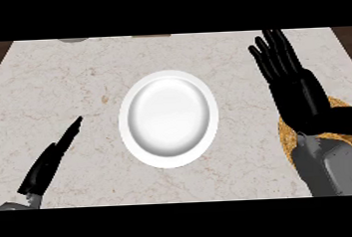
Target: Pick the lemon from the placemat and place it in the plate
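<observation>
Plate (168, 118) sits empty mid-worktop; right hand (295, 88), fingers straight and spread, hovers over the woven placemat (289, 135), hiding any lemon. Reach step, I'd judge: next, lower and curl. Left hand (52, 163) rests open.

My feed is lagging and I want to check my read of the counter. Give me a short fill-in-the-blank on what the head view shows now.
1. The white plate at the counter's middle holds ____.
2. The right hand has its fingers ____, above the woven placemat.
3. The left hand shows at the view's lower ____ corner.
4. The lemon is ____ in this view.

Missing words: nothing; straight; left; not visible
</observation>
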`<state>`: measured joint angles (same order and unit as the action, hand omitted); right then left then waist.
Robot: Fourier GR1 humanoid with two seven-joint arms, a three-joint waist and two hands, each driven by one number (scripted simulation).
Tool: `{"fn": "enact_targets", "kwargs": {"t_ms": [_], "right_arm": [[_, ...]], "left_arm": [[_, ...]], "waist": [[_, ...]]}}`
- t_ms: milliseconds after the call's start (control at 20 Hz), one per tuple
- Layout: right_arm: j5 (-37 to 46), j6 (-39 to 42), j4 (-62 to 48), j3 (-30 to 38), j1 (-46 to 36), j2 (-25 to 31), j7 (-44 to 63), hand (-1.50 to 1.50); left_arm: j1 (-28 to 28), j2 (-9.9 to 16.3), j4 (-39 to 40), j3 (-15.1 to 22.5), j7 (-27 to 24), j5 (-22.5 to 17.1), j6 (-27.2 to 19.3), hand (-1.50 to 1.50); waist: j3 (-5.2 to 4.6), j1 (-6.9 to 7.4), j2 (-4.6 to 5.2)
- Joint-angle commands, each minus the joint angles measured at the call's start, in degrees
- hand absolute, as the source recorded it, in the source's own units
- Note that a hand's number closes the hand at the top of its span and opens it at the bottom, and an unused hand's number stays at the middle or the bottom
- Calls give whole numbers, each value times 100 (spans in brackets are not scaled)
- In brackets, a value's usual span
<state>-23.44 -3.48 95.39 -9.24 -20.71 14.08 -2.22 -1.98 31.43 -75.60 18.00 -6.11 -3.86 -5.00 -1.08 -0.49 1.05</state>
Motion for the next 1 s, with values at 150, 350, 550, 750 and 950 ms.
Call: {"fn": "enact_targets", "kwargs": {"t_ms": [150, 350, 550, 750, 950], "right_arm": [[-668, -1317, 193, 2084, 787, -43, -337, -150], [349, -2831, -525, 3245, 1671, 487, -560, -150], [601, -4180, 78, 3797, 1965, -422, -1451, -150], [750, -4769, 1506, 3528, 2615, -1365, -1893, -150], [972, -4366, 2443, 2532, 4168, -1391, -1479, -150]], "left_arm": [[99, 135, -135, -755, -206, -114, -649, 0], [341, 123, -124, -1057, -278, -226, -941, 0], [544, -24, -279, -1015, -393, -229, -1018, 0], [634, 40, -559, -1087, -426, -257, -939, 0], [550, -210, -385, -1014, -491, -51, -949, 0]], "waist": [[136, -280, -215], [96, -535, -174], [102, -284, -198], [101, -97, -161], [103, -39, -121]]}}
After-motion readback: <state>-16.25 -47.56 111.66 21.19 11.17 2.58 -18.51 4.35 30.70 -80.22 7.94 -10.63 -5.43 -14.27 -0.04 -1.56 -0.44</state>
